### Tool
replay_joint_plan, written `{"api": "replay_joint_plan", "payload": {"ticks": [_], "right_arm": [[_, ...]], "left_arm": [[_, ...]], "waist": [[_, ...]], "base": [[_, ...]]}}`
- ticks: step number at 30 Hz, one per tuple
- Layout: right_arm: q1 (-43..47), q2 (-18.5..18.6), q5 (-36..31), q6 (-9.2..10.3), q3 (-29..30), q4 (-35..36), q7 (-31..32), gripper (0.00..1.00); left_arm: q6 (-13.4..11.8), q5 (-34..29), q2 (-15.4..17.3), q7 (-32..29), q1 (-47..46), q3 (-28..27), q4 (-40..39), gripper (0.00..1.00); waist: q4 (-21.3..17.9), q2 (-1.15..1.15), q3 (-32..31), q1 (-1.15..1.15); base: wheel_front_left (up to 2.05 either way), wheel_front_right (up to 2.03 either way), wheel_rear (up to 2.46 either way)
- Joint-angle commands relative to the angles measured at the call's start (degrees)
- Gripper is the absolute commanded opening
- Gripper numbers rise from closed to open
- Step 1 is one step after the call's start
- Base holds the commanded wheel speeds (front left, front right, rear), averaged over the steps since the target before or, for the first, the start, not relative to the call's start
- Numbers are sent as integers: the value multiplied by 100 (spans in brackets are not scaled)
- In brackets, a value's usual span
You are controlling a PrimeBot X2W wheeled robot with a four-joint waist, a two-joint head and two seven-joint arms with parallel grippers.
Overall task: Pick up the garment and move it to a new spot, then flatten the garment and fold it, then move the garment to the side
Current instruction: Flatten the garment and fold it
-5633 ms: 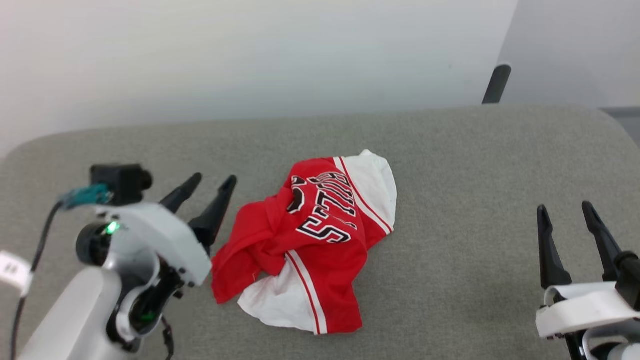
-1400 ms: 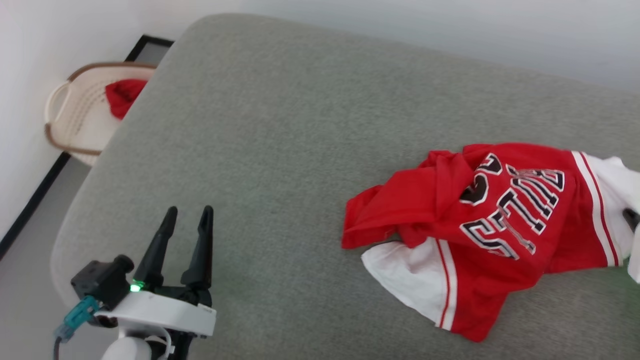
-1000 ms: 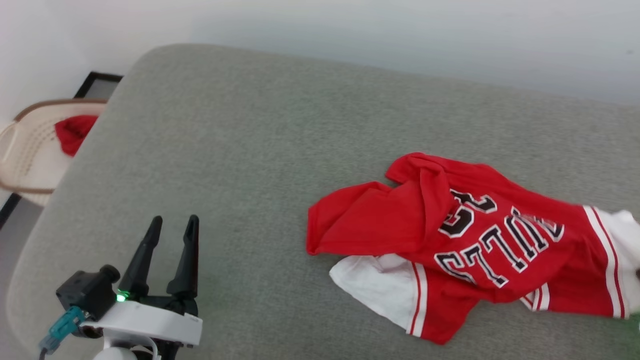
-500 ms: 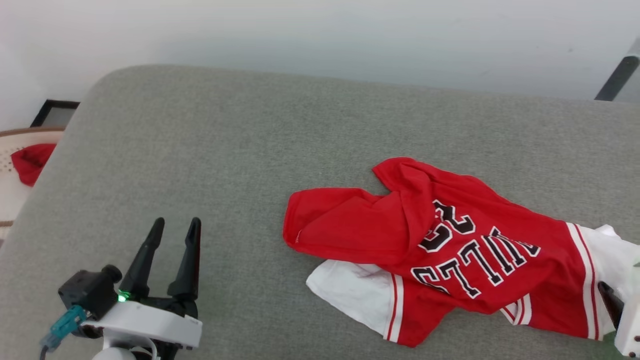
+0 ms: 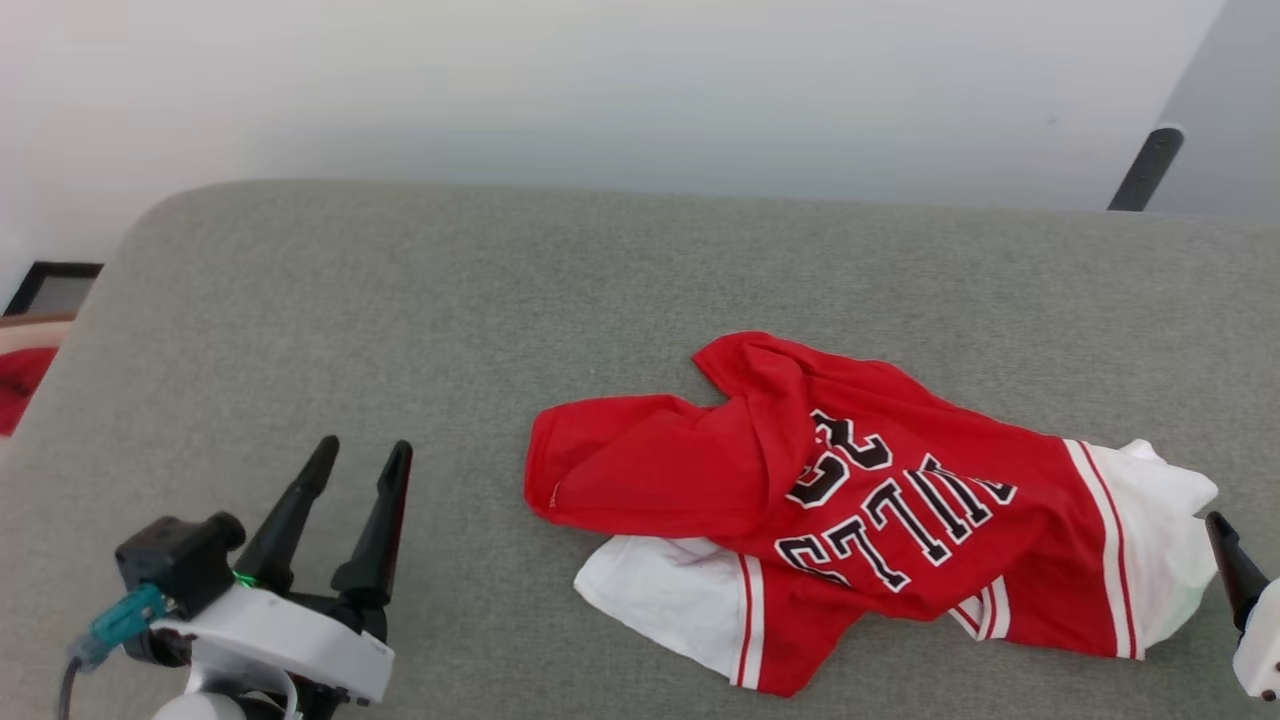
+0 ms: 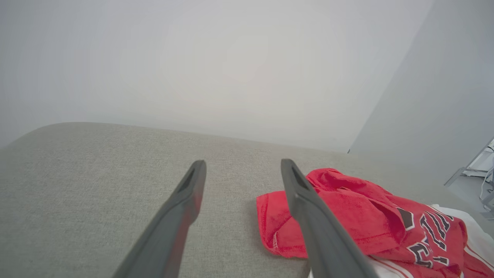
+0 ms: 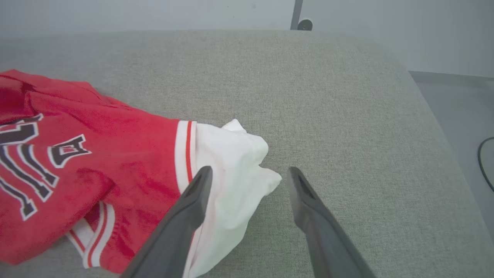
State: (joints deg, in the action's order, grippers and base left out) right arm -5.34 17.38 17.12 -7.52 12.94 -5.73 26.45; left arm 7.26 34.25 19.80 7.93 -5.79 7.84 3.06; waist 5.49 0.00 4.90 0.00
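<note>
The garment (image 5: 860,510), a red jersey T-shirt with white sleeves and black block letters, lies crumpled on the grey padded surface, right of centre. My right gripper (image 7: 250,170) stands open just short of the white sleeve (image 7: 231,177), with nothing gripped between its fingers. One of its fingers (image 5: 1232,572) shows at the right edge of the head view. My left gripper (image 5: 365,448) is open and empty at the lower left, well apart from the garment's red hem (image 6: 278,231), which lies to its right. In the left wrist view the left gripper (image 6: 243,163) points across bare fabric.
The grey padded surface (image 5: 400,300) is wide and has rounded corners. A red cloth (image 5: 18,385) with a beige basket rim (image 5: 30,322) sits off the left edge. A dark pole (image 5: 1140,170) stands at the back right. Floor with a cable (image 7: 484,162) lies beyond the right edge.
My right gripper has opened, let go of the white sleeve and drawn back; the garment has settled on the surface. The head camera has turned right. The left gripper stays open.
</note>
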Motion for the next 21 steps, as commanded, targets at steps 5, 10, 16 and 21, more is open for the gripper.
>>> {"api": "replay_joint_plan", "payload": {"ticks": [5,10,16,21], "right_arm": [[235,-233,-71,6,90,427,-312,100],[318,-502,-126,6,77,894,-581,100],[223,-750,-259,6,-219,1384,-1077,100],[83,-902,-322,6,-530,1620,-1531,100]], "left_arm": [[-12,160,164,-483,101,91,-291,100],[-15,345,301,-998,-20,161,-472,100],[-74,707,447,-1724,-342,153,-384,100],[-132,1060,646,-2537,-794,142,-163,100]], "waist": [[-201,0,-98,0],[-372,0,-30,0],[-711,0,153,0],[-1042,0,324,0]], "base": [[0,0,0],[0,0,0],[0,0,0],[0,0,0]]}}
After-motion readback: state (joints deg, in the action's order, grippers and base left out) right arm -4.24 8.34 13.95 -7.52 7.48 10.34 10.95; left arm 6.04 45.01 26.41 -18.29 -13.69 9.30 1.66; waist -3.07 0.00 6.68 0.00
